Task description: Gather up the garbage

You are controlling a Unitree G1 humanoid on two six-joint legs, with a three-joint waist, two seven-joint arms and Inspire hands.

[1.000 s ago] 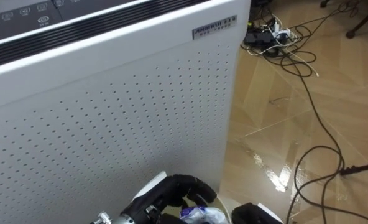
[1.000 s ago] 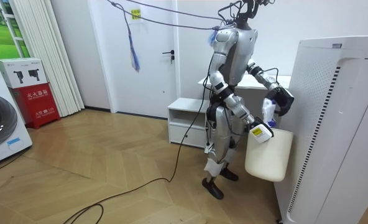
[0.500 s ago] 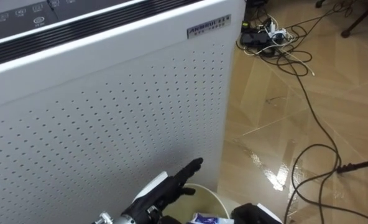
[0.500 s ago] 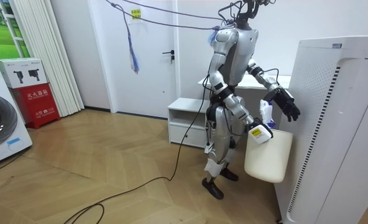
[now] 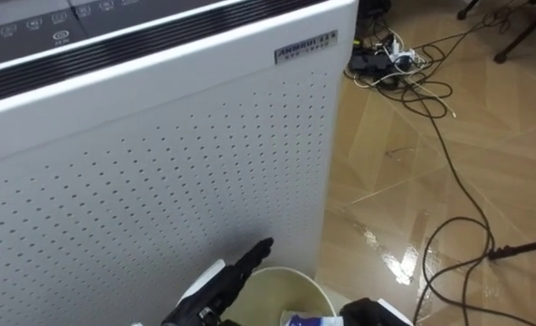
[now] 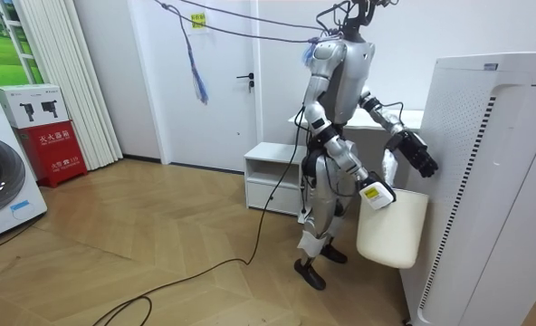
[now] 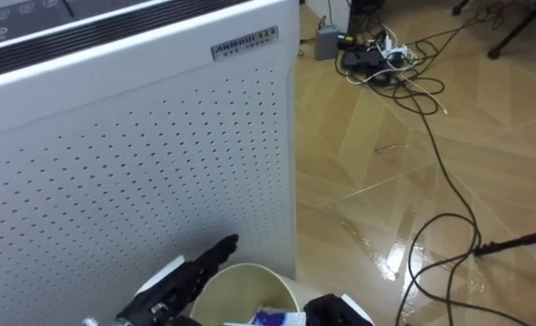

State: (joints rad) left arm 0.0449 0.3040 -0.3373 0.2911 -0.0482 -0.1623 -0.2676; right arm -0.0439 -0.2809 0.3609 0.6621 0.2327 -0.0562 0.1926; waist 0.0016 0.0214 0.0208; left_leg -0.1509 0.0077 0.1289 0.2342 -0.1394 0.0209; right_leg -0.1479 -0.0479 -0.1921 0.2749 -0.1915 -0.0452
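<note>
The robot stands right up against the tall white perforated purifier, which blocks off the whole left and far side of the eye views. Low at the near edge, the left hand reaches out with its dark fingers straight and spread, holding nothing. It is just beside the purifier's face and over the left rim of the cream bin.

Only the far arc of that rim shows here, with the rest cut off at the bottom. Up at the bin's mouth is the garbage, a scrap of white and blue. It too is clipped by the edge, so what it is, is hard to make out.

The right hand is just a dark lump at the near edge, to the right of the bin. In the room view it is at the bin's top and the bin hangs below it, held in its closed grip.

To the right, dark cables snake over the glossy wood floor toward a tangle of plugs at the far end.
</note>
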